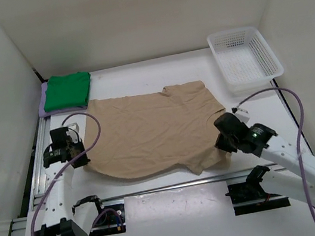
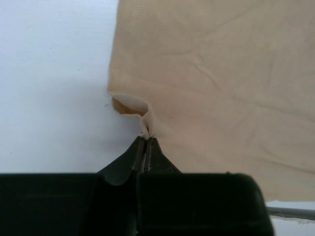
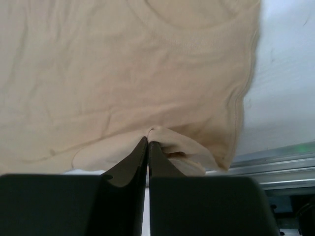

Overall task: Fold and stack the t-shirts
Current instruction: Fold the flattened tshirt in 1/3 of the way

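Pinching the beige t-shirt (image 1: pixel 154 133) from both sides right now: left gripper (image 2: pixel 145 140) clamped shut on a tiny tuck of cloth at the near-left edge, right gripper (image 3: pixel 148 142) clamped shut on a small fold at the near-right edge. Spread wide and wrinkled across the middle of the table (image 1: pixel 178 208), that shirt, with its near edge close to the metal rail (image 1: pixel 169 186). Folded already and parked in the far-left corner: green t-shirt (image 1: pixel 67 90) on top, lavender t-shirt (image 1: pixel 41 107) peeking out underneath. White mesh basket (image 1: pixel 243 58) off at the far right, well apart from all three.

Now for the trouble spots. Very thin bites on both sides, so could easily lose a corner on the lift and end up with a lopsided drape. Hard to tell whether one layer or two caught in each pinch; grab only the top layer and end up opening the shirt rather than folding it. Raise one side faster than the other and skew the crease. Sweep low toward the near edge and risk snagging cloth on the rail. Watch the purple cable (image 1: pixel 92 118) looping by the shirt's left edge too; might drag over the fabric and rumple it. Carry too far back and nudge the finished stack.

As for writing: none to read. No brand, tag or print visible on any shirt, on the basket, or on the black fingers (image 2: pixel 129 160).
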### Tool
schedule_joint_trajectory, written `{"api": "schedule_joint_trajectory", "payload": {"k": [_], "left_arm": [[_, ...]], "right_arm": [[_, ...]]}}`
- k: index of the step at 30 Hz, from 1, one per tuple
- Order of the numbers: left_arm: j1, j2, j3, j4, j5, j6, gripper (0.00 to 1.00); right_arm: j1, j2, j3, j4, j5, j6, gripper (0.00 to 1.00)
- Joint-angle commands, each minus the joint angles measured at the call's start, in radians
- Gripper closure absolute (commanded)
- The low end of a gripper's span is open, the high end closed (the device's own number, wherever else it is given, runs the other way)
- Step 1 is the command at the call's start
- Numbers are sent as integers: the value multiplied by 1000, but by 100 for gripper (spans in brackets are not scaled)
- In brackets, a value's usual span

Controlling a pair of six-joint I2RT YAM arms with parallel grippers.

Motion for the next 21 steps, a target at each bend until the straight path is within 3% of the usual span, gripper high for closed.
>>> {"api": "schedule_joint_trajectory", "payload": {"k": [1, 11, 21], "left_arm": [[41, 64, 79, 44, 5, 4, 90], [50, 480, 386, 102, 60, 4, 90], [50, 686, 466, 131, 49, 4, 90]], "right_arm": [[-85, 118, 97, 47, 31, -139, 100], [-351, 459, 233, 253, -124, -417, 100], [-404, 709, 378, 283, -173, -521, 100]]}}
